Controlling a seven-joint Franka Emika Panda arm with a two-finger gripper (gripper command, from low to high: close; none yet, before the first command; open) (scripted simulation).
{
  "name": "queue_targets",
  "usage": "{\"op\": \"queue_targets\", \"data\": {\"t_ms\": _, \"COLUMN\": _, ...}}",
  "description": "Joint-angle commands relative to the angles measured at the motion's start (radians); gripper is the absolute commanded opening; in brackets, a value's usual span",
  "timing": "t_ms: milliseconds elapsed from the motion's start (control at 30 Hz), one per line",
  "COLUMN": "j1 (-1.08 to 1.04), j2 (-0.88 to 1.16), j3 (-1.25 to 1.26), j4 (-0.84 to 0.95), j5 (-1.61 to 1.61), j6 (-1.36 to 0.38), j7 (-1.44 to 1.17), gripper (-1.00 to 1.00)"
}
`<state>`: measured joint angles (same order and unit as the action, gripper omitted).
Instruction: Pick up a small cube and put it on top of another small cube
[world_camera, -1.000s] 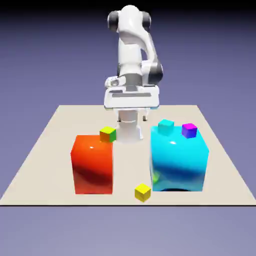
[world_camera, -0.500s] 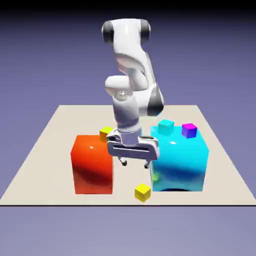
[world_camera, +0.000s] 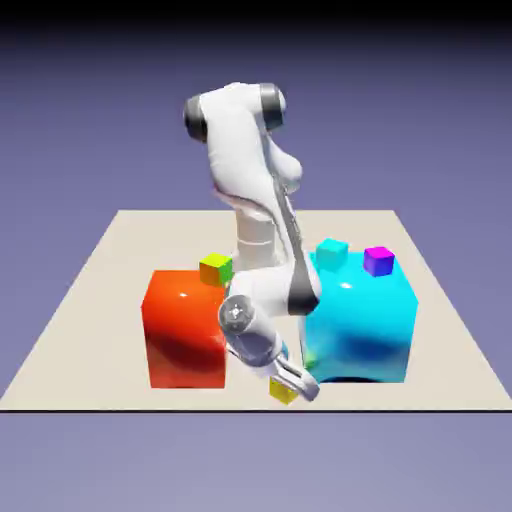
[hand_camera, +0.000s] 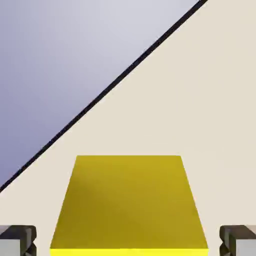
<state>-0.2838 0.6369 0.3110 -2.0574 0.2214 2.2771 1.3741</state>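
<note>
Straddling yellow cube (hand_camera: 128, 200), gripper (hand_camera: 128, 241) is standing wide, slim gaps showing both sides; table (world_camera: 90, 360) edge is running nearby, blue-violet backdrop (world_camera: 90, 130) spreading beyond.

Plain blue-violet backdrop, black along the top.

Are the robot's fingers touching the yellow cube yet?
No, the hand view shows bare table between each finger and the yellow cube.

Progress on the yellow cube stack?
Done: gripper down at the yellow cube, a fingertip to each side.
In hand: the grasp; hand view shows gaps between cube and both fingertips, so not gripped.
Left: close, lift, place on the multicoloured cube, its top bare.
</note>
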Motion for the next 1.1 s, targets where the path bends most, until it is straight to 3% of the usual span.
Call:
{"op": "queue_targets", "data": {"t_ms": 0, "j1": -0.009, "j2": -0.031, "j3": 0.001, "j4": 0.012, "j5": -0.002, "j6": -0.044, "j7": 0.004, "gripper": -1.00}}
{"op": "queue_targets", "data": {"t_ms": 100, "j1": -0.029, "j2": -0.119, "j3": 0.005, "j4": 0.032, "j5": -0.010, "j6": -0.136, "j7": -0.014, "gripper": -1.00}}
{"op": "queue_targets", "data": {"t_ms": 367, "j1": 0.002, "j2": -0.298, "j3": 0.004, "j4": -0.093, "j5": -0.140, "j6": 0.081, "j7": -0.362, "gripper": -1.00}}
{"op": "queue_targets", "data": {"t_ms": 600, "j1": 0.097, "j2": -0.550, "j3": -0.196, "j4": -0.096, "j5": -0.219, "j6": -0.219, "j7": -0.576, "gripper": -1.00}}
{"op": "queue_targets", "data": {"t_ms": 1067, "j1": 0.191, "j2": -0.705, "j3": -0.458, "j4": 0.023, "j5": -0.195, "j6": -0.825, "j7": -0.516, "gripper": -1.00}}
